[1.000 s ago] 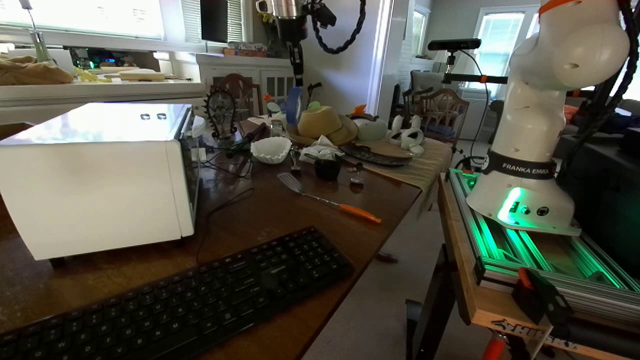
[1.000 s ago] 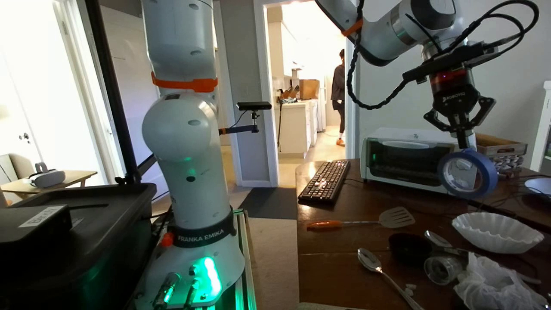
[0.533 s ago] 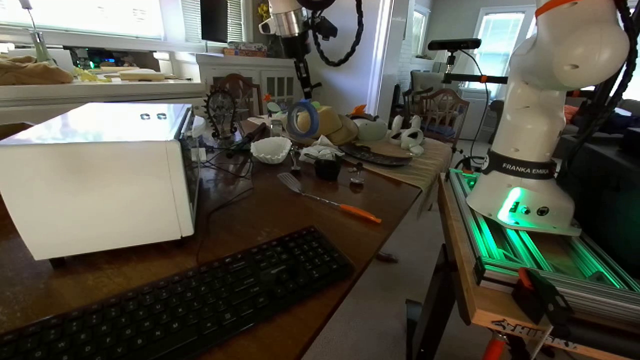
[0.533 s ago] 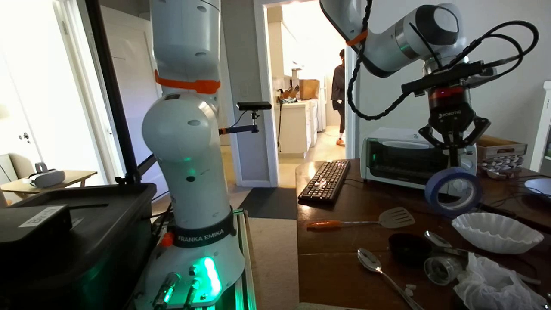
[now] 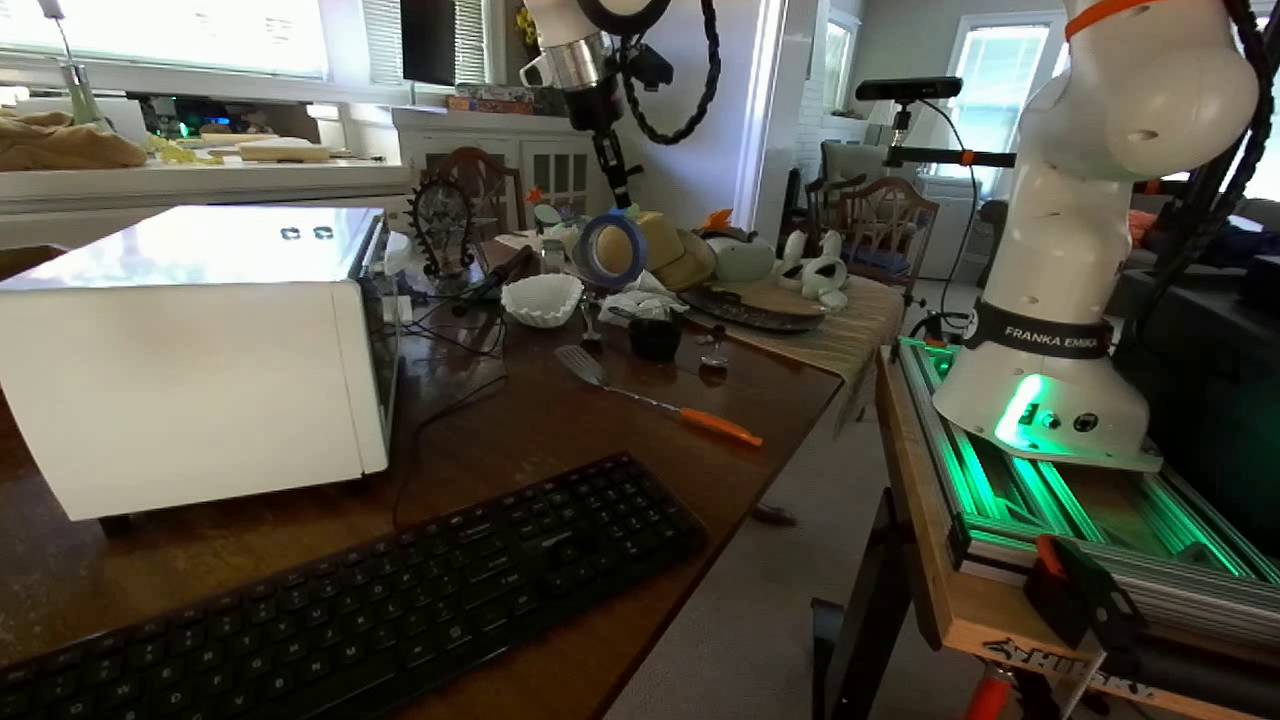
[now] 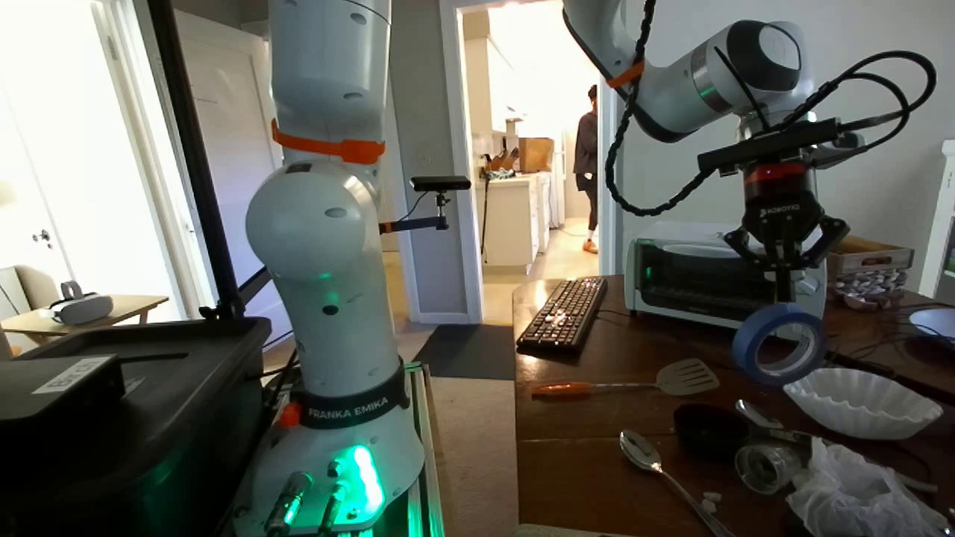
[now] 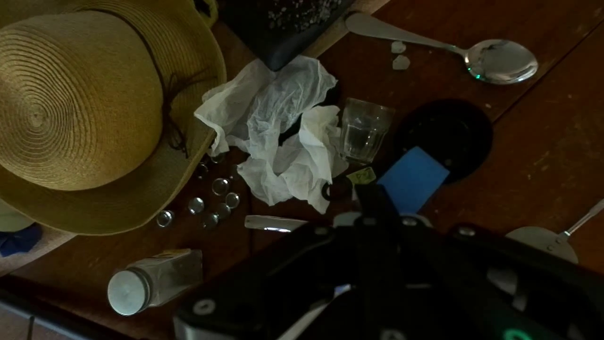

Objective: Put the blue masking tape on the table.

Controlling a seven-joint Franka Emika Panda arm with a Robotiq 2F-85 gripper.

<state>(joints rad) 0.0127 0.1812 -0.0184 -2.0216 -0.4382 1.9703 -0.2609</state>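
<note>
Fingers (image 6: 783,287) pinch the top of the blue masking tape (image 6: 747,347), which hangs roughly upright above the worktop (image 6: 574,419). Best lower it slowly, clear of the white bowl (image 6: 864,405), releasing only once its rim meets wood.

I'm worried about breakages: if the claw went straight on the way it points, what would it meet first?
With the held blue tape leading, the claw would probably meet the clear glass or the black bowl first; depth leaves unclear which.
</note>
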